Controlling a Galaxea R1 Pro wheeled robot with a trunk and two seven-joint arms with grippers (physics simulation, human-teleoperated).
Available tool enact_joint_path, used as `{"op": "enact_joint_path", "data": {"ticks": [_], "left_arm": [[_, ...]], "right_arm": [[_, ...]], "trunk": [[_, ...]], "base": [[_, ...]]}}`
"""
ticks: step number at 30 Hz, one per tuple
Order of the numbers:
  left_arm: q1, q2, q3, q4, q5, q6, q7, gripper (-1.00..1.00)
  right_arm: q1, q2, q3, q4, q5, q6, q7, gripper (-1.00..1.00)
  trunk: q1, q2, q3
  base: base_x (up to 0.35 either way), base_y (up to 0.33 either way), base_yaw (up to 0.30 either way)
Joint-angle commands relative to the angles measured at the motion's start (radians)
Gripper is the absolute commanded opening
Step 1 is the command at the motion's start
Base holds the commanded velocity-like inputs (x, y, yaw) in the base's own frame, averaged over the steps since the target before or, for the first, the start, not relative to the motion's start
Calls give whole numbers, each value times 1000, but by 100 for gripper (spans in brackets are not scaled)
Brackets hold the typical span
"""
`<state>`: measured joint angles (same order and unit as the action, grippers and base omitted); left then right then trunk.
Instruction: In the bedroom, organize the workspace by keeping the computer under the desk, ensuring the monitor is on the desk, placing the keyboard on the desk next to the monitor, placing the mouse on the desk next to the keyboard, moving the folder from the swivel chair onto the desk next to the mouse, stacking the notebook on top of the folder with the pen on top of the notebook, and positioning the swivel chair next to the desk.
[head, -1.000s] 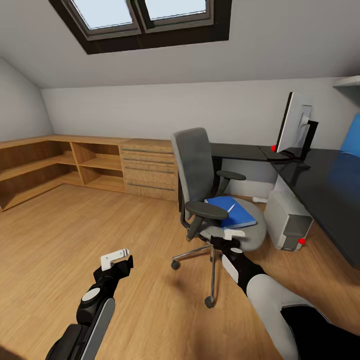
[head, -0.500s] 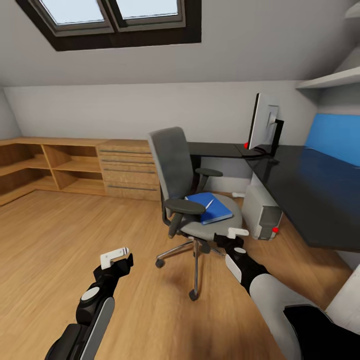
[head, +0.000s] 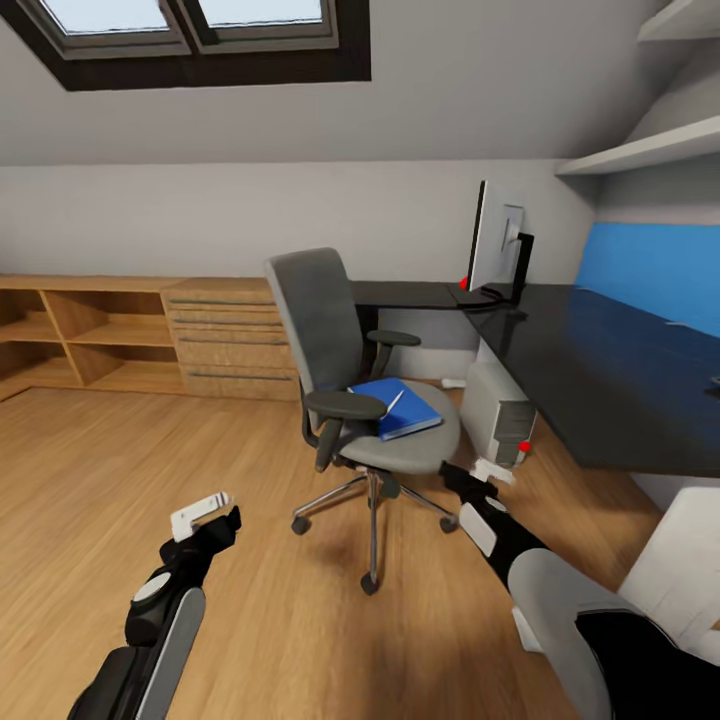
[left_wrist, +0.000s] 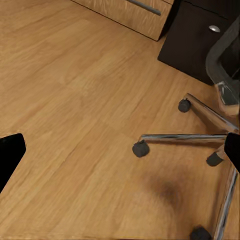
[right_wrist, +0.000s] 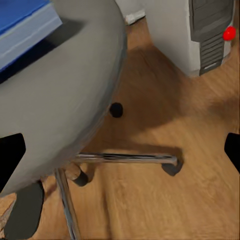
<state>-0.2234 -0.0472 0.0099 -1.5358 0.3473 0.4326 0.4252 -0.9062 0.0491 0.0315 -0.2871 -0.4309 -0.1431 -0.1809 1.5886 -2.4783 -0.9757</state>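
Folder (head: 396, 408) (pen (head: 393, 402) on top) lies on swivel chair (head: 345, 370) beyond the right gripper (head: 497, 471), fingers spread; left gripper (head: 198, 515) likewise apart.

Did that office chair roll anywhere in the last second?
No. The chair keeps its place beside the computer tower; the whole view shifted, so the camera moved.

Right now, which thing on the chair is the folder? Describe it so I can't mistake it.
Find the swivel chair standing on the wood floor in front of the black desk. On its grey seat lies the folder, flat, rectangular and bright blue with a pale edge. The pen, a thin white stick, rests on top of it.
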Motion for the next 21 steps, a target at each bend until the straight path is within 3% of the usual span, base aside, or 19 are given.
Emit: {"op": "enact_joint_path", "data": {"ticks": [1,4,5,9,15,21], "left_arm": [[-1,0,16,-1,30,3,6,100],[-1,0,38,-1,56,3,6,100],[-1,2,71,-1,89,3,6,100],[-1,2,81,-1,94,3,6,100],[-1,3,86,-1,96,3,6,100],[-1,3,87,-1,96,3,6,100]], "right_arm": [[-1,-2,4,-1,-42,-4,-3,100],[0,-4,5,-3,-96,-4,-3,100],[-1,-6,3,-10,-237,-3,-4,100],[-1,-12,-3,-12,-317,-3,-5,100],[-1,-62,-16,-79,-453,2,-5,100],[-1,-101,-13,-108,-542,4,1,100]], "trunk": [[4,-8,-4],[12,-22,-14],[12,-22,-18],[14,-23,-34],[17,-25,-57],[19,-26,-80]], "base": [[0,0,-6],[0,0,-4],[0,0,0],[0,0,0],[0,0,0],[0,0,0]]}}
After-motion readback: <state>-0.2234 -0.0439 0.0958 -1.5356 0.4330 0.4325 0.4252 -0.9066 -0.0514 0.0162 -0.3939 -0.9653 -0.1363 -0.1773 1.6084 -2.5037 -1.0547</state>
